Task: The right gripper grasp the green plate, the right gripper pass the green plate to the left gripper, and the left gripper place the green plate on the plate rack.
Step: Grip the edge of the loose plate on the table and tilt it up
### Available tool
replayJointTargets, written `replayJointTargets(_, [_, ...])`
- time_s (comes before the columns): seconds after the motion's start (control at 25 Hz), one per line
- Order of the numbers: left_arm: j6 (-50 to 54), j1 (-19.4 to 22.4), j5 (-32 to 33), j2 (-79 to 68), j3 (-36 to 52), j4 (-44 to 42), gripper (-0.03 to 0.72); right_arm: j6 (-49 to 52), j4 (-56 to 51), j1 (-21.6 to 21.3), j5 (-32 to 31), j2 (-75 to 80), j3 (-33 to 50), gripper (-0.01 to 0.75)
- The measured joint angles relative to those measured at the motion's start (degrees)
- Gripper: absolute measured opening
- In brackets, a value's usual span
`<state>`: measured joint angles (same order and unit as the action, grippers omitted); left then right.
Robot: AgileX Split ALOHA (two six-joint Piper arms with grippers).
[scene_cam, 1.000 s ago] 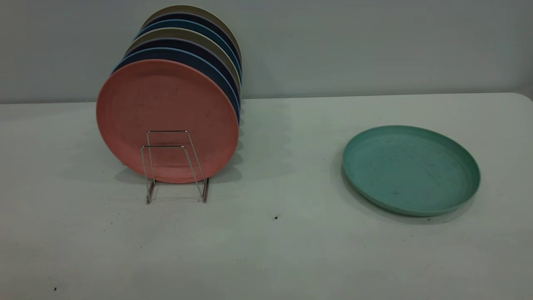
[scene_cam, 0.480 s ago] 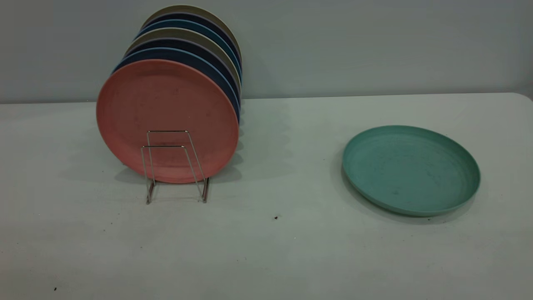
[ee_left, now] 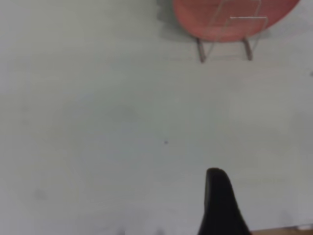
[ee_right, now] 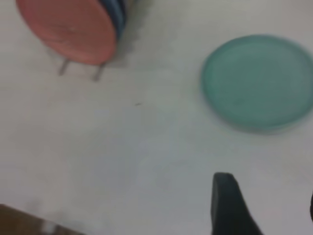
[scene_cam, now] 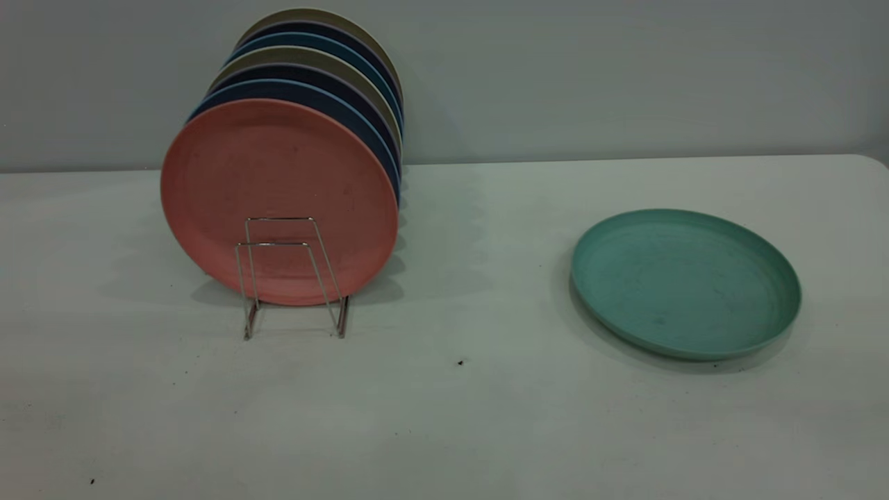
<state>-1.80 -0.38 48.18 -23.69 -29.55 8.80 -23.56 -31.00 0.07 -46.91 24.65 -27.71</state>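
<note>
pale desk [scene_cam: 486,430] across the whole exterior view, no arm over it. on its left side, the plate rack [scene_cam: 248,278], packed with upright plates, a salmon-pink plate [scene_cam: 278,167] at the front and blue plates [scene_cam: 378,146] behind; front wire loops bare and free. on the right side, well apart from the rack, the green plate [scene_cam: 684,281], flat on the desk, rim up, untouched. no shift in plate or rack against a second ago, so nothing gained yet: grasp, handover and placing all still to do. hovering above the desk short of the green plate, the right gripper [ee_right: 268,191], jaws released and empty. likely next: down onto the near rim. parked over bare desk, facing the rack, the left gripper [ee_left: 220,200], released.
</note>
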Motion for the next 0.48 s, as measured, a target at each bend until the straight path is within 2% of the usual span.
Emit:
replayJointTargets(0.24, [-1.67,0.00,-5.08,-10.28,0.00,4.68,0.485,-11.30,-12.50,0.00,9.45,18.67,0.00,0.416])
replayJointTargets(0.48, [-5.83,0.00,-9.46,-16.58,0.00,9.08,0.485,-30.03,-29.79,0.00,17.58,41.42,-1.28,0.416])
